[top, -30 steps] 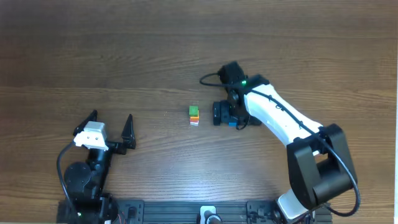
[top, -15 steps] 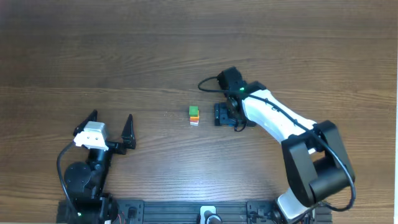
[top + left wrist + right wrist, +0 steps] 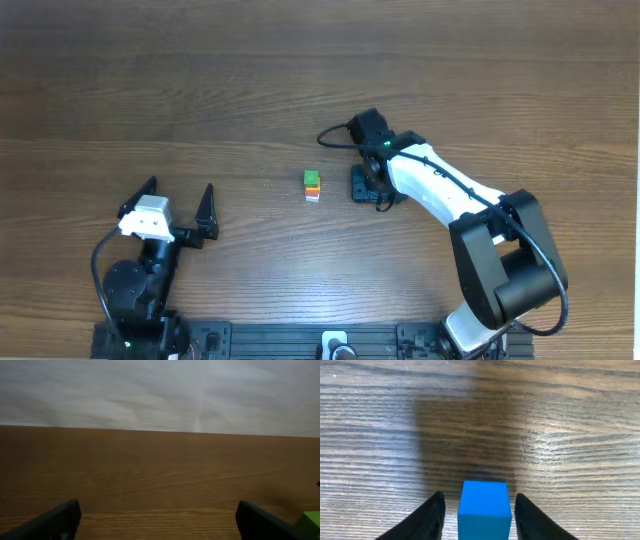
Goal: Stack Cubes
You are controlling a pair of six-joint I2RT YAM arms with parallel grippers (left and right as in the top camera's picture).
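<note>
A small stack (image 3: 312, 185) stands mid-table, with a green cube on top, an orange one under it and a white one at the bottom. Just right of the stack, my right gripper (image 3: 366, 185) points down at the table. In the right wrist view the right gripper (image 3: 477, 500) is closing on a blue cube (image 3: 484, 505), with its shadow on the wood beyond. My left gripper (image 3: 180, 200) stands open and holds nothing at the near left, far from the stack. A corner of the green cube (image 3: 311, 522) shows in the left wrist view.
The wooden table (image 3: 320, 70) is bare around the stack. The right arm (image 3: 450, 195) stretches from the near right toward the middle.
The right gripper has turned and shifted slightly, and the blue cube that showed under it in the top view is now hidden by the gripper. The left arm and the stack have not moved.
</note>
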